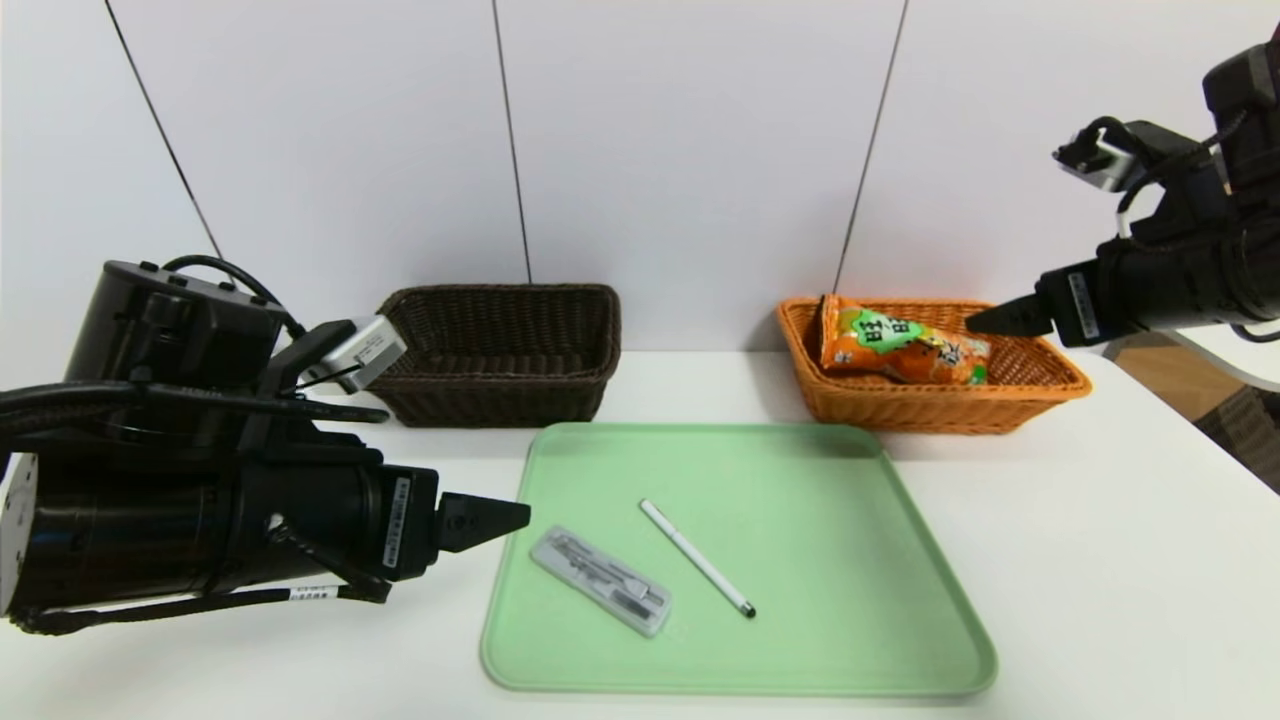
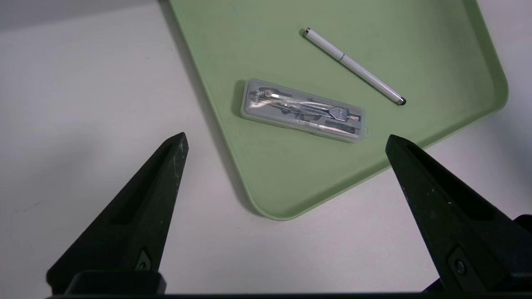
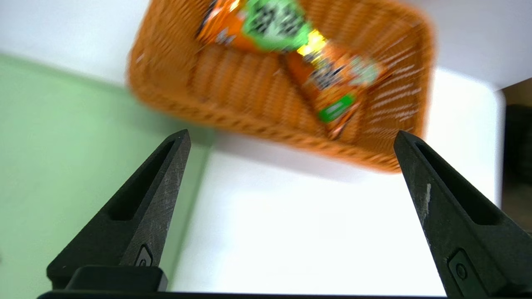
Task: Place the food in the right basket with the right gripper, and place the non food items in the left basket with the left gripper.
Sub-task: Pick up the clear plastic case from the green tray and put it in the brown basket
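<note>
Snack bag (image 1: 902,348) lying inside the orange-tan basket (image 1: 1040,392), one end propped against the basket's left wall, the rest stretched across the floor of it toward the right. Basket set at the far right of the white desk (image 1: 1120,560), just behind the green tray (image 1: 900,560).

Right gripper (image 1: 995,318) raised in the air above the desk in front of that basket, pointed forward and down, clear of the bag. Fingers (image 3: 141,216) spread wide in the right wrist view, nothing between them; basket and bag seen beyond the tips, blurred.

Dark brown basket (image 1: 505,350) at the far middle-left of the desk, well apart from the orange one; inside hidden by its front wall, so contents not to be told.

On the tray: clear plastic case (image 1: 601,580) holding a metal compass set, lying slantwise near the tray's left edge, and a white pen (image 1: 696,557) with a dark tip just beside it to the right, not touching.

Left gripper (image 1: 500,520) low at the left, hanging over the desk just beside the tray's left edge, aimed toward the case. Fingers (image 2: 137,224) wide apart in the left wrist view, gripping nothing, with case and pen lying ahead of the tips.
</note>
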### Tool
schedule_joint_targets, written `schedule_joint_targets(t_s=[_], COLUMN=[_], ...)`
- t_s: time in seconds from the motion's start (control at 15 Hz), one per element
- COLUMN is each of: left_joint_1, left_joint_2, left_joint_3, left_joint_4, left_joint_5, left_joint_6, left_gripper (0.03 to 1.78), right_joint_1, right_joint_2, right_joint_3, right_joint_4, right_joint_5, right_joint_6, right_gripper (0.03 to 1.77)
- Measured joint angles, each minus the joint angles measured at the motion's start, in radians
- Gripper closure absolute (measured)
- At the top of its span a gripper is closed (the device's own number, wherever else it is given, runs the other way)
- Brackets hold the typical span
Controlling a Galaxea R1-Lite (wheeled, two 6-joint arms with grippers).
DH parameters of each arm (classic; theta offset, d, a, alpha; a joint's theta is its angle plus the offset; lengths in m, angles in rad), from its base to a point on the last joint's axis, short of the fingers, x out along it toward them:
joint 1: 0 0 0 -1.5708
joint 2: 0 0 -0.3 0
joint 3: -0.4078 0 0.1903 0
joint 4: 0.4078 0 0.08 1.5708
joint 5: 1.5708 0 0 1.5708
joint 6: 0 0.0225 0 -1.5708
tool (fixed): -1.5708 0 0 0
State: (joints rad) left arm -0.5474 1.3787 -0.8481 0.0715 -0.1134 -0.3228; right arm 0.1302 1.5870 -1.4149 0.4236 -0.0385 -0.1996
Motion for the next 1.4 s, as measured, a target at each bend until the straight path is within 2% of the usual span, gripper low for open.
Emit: schedule_joint_targets(t_s=[0.27, 0.53, 0.73, 1.0, 1.4], left_joint_1=[-0.001, -0.005, -0.005, -0.005, -0.005], left_joint_2=[-0.013, -0.023, -0.026, -0.027, 0.007], left_joint_3=[0.0, 0.0, 0.004, 0.0, -0.061], left_joint_4=[0.001, 0.002, 0.002, 0.001, 0.001], left_joint_5=[-0.011, -0.019, -0.024, -0.08, -0.158], left_joint_6=[-0.005, -0.005, -0.005, -0.003, 0.009], left_gripper=[0.12, 0.12, 0.12, 0.12, 0.12], right_joint_1=[0.067, 0.154, 0.207, 0.26, 0.274], right_joint_2=[-0.133, -0.237, -0.285, -0.319, -0.335], right_joint_3=[0.205, 0.354, 0.421, 0.463, 0.482], right_joint_4=[-0.001, -0.01, -0.013, -0.015, -0.017], right_joint_5=[0.11, 0.167, 0.172, 0.171, 0.168], right_joint_6=[0.086, 0.102, 0.103, 0.104, 0.126], right_gripper=[0.11, 0.11, 0.11, 0.11, 0.11])
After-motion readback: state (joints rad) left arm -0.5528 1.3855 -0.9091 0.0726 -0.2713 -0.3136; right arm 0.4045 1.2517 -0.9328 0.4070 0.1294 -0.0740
